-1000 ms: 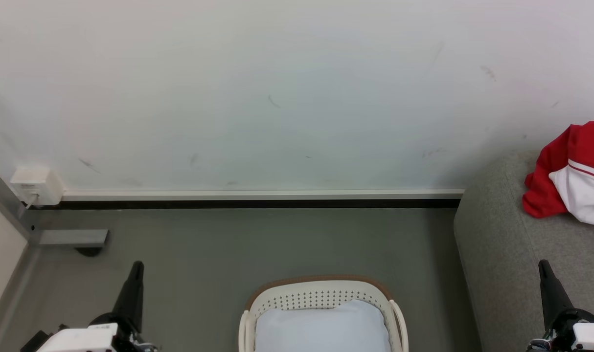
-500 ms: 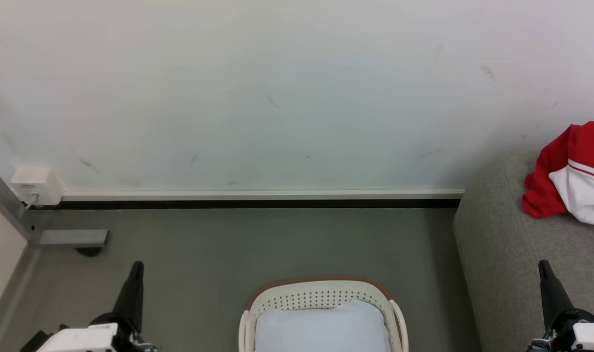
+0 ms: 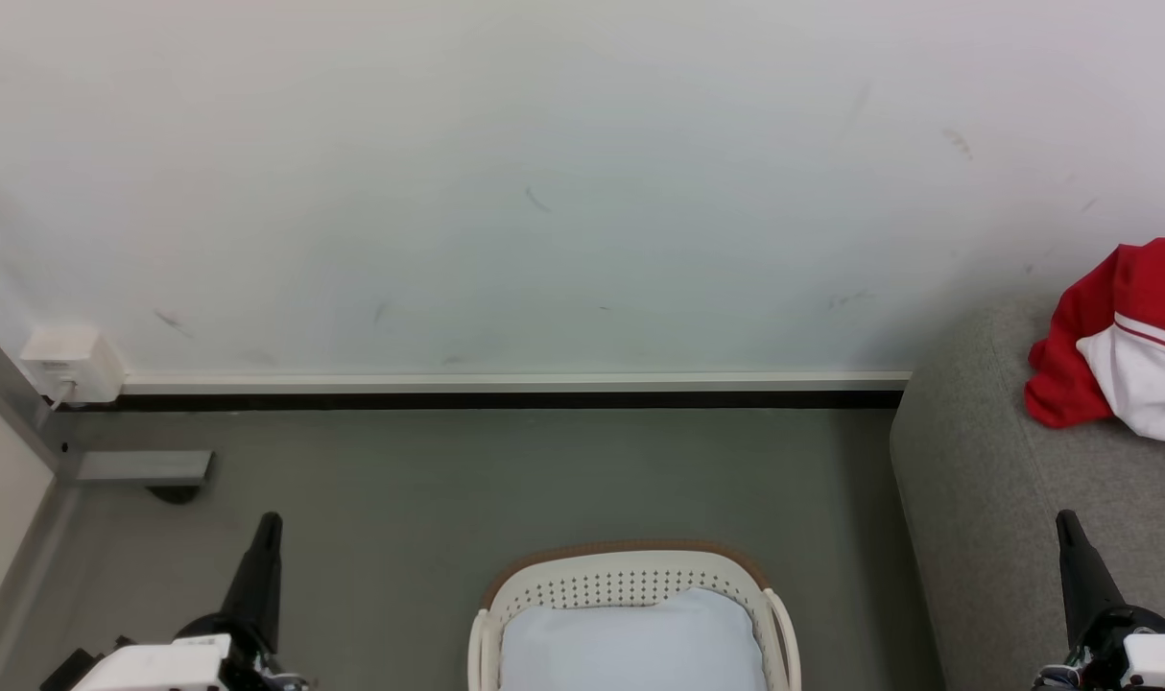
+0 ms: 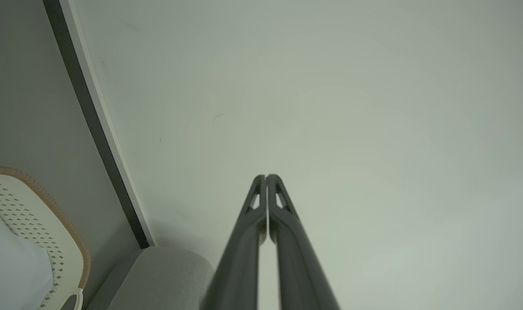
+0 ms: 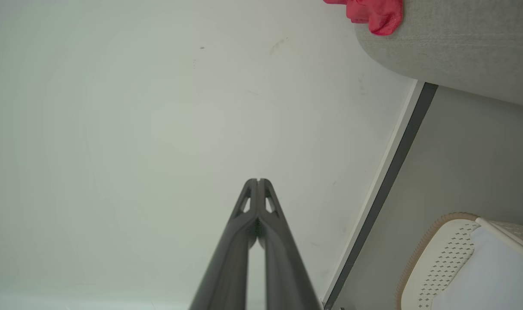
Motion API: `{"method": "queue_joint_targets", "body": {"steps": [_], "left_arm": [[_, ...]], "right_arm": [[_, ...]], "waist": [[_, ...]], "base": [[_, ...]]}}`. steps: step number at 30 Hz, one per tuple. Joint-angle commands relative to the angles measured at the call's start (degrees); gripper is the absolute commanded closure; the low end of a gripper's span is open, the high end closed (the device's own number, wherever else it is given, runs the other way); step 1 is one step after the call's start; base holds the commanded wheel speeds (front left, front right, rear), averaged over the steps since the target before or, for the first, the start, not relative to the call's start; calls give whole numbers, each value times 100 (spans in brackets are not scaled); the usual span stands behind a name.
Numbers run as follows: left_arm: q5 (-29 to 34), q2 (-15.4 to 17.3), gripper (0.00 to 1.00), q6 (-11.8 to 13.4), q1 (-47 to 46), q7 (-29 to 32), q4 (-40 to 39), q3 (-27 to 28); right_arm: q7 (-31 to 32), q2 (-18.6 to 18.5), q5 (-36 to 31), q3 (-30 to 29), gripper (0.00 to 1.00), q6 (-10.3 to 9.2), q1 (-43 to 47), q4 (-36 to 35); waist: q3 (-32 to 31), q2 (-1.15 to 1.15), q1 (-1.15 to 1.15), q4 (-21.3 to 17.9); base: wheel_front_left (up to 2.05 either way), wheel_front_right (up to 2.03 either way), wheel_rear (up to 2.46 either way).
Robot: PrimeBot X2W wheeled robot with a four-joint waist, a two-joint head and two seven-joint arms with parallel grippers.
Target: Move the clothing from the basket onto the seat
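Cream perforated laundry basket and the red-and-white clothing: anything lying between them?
Head view: just smooth grey floor, then the rounded edge of the light grey fabric sofa, between basket and clothing.

Light is bright, soft and even, with no glare. The white wall [image 3: 582, 173] behind the basket [image 3: 630, 566] carries a faint greenish cast and dims slightly toward its far corners. Shadows are weak: a soft one lies on the floor [image 3: 544, 480] right of the basket, along the seat [image 3: 976, 499]. The head view is sharp. In the left wrist view the skirting [image 4: 102, 142] beside the basket bends slightly, and the left gripper's two fingers blur toward the lens
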Motion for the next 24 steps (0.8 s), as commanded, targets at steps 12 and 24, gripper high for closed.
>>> {"method": "queue_joint_targets", "body": {"steps": [12,24], "left_arm": [[-75,42,100,6,-45,23,-18,13],[-75,42,100,6,-45,22,-17,12]], "right_arm": [[18,-47,7,-22,100,-12,-75,-28],[18,-46,7,-22,100,-12,-75,-28]], "waist": [[0,0,0,0],[0,0,0,0]], "base": [[0,0,0],[0,0,0]]}}
